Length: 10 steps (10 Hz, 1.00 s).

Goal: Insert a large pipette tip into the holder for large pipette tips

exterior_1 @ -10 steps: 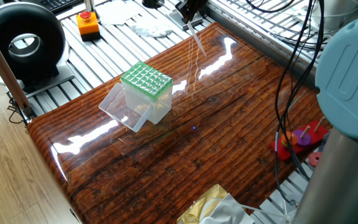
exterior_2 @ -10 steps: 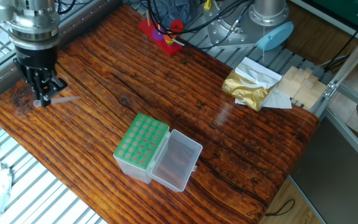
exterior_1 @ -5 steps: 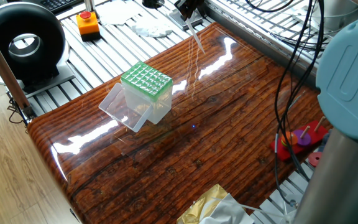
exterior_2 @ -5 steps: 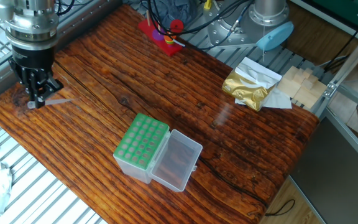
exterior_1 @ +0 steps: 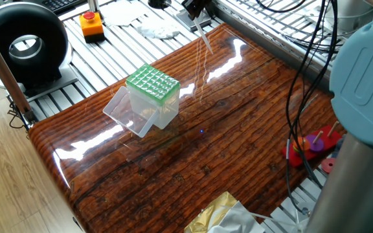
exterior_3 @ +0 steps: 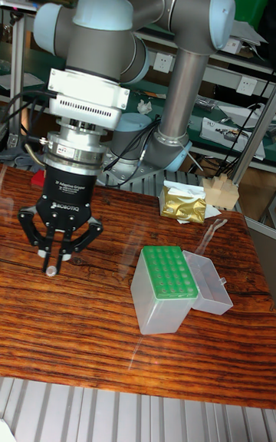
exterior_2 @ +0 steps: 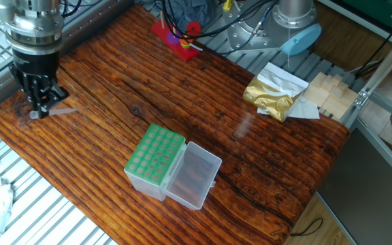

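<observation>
The wooden tabletop [exterior_2: 264,163] carried the work. The arm's gripper [exterior_2: 41,103] hung over the far corner of the tabletop, well apart from the box [exterior_2: 156,162], which sat near the middle of the same long edge with its clear lid [exterior_2: 194,175] flipped open beside the green grid. The jaws were nearly closed, pinching the wide end of the pipette tip [exterior_2: 65,110], which jutted out sideways well above the wood rather than hanging point down.

That sideways pose looked like the main risk: unless the tip is turned upright first, its point would likely skid across the grid instead of entering a hole. The narrow pinch on a slick cone could also let it swivel or drop during the carry.

Compared with a second ago, the gripper and tip had shifted slightly toward the corner; over the last half second nothing visibly changed.
</observation>
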Tool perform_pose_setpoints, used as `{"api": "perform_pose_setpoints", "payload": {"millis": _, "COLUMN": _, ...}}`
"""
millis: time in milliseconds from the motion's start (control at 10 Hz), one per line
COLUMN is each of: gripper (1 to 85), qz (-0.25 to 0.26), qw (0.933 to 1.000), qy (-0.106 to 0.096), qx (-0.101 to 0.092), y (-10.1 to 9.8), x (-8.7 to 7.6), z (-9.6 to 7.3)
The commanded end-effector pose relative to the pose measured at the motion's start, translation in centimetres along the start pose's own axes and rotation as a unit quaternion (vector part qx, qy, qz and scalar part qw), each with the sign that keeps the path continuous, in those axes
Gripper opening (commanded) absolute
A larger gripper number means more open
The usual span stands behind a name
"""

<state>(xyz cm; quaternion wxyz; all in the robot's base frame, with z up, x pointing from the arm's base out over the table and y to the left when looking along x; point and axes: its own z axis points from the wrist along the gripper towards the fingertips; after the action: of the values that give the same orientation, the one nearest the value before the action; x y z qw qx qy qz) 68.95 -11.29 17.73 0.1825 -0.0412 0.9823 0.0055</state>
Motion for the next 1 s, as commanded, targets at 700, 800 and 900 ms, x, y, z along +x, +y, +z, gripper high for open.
{"api": "perform_pose_setpoints", "payload": {"millis": 700, "gripper": 1.0, "qz": 0.094, "qw": 0.9934, "qy": 0.002, "qx": -0.067, "y": 3.3, "x": -0.2, "z": -0.4}}
{"api": "perform_pose_setpoints", "payload": {"millis": 800, "gripper": 1.0, "qz": 0.091, "qw": 0.9936, "qy": 0.003, "qx": -0.067, "y": 3.3, "x": -0.2, "z": -0.4}}
{"api": "perform_pose_setpoints", "payload": {"millis": 900, "gripper": 1.0, "qz": 0.089, "qw": 0.9939, "qy": 0.004, "qx": -0.065, "y": 3.3, "x": -0.1, "z": -0.4}}
